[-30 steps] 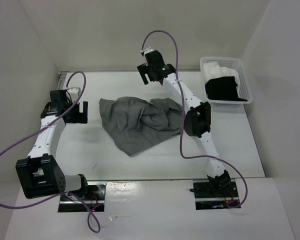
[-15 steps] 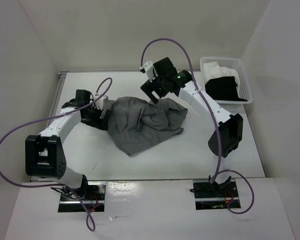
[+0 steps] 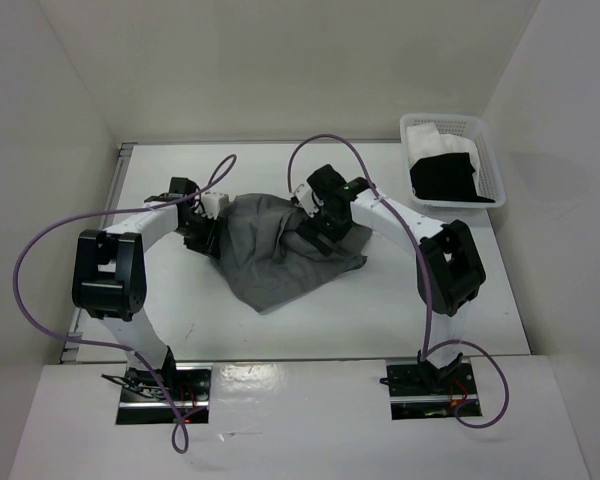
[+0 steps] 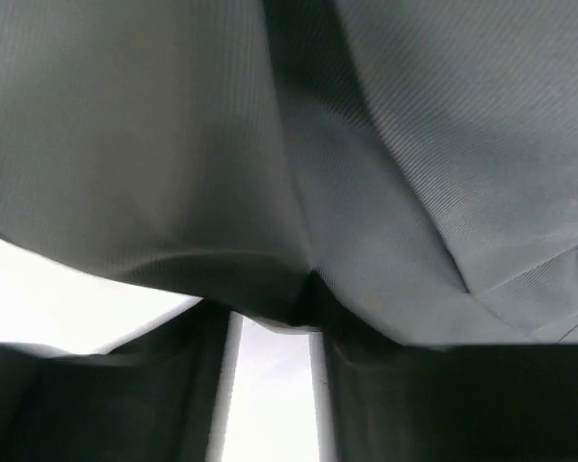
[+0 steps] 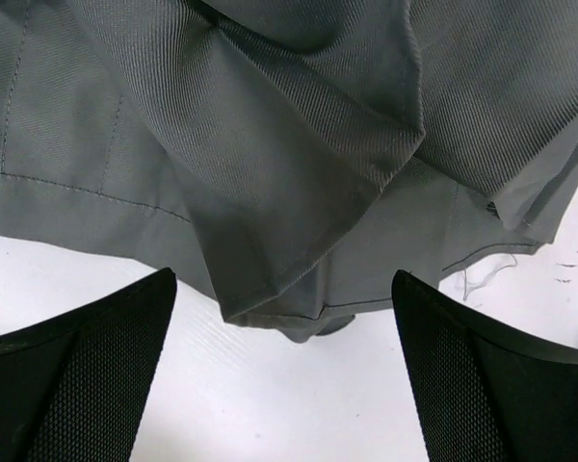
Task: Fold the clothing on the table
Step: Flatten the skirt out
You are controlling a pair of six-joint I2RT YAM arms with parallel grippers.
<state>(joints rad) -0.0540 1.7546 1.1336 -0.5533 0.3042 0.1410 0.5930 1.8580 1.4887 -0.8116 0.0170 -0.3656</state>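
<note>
Robot arms at work: the clothing (image 3: pixel 265 265), a grey pleated skirt, lies rumpled at the middle of the white bench (image 3: pixel 180 310), with one corner pointing toward the near edge. The left claw (image 3: pixel 202 228) is down at the skirt's left border. From its wrist camera, grey cloth fills the view and hangs over the dark fingers (image 4: pixel 96 414), with a thin strip of bench showing between them. I cannot tell whether they have caught the fabric. The right claw (image 3: pixel 315 232) is lowered over the bunched folds on the skirt's far right part, its jaws spread wide and holding nothing. Its two black fingers (image 5: pixel 77 385) flank a stitched hem lying on the bench just ahead of them. In the far right corner of the bench stands a small white basket (image 3: pixel 495 175) holding a white garment (image 3: pixel 425 135) and a black garment (image 3: pixel 445 180), well apart from the skirt.
</note>
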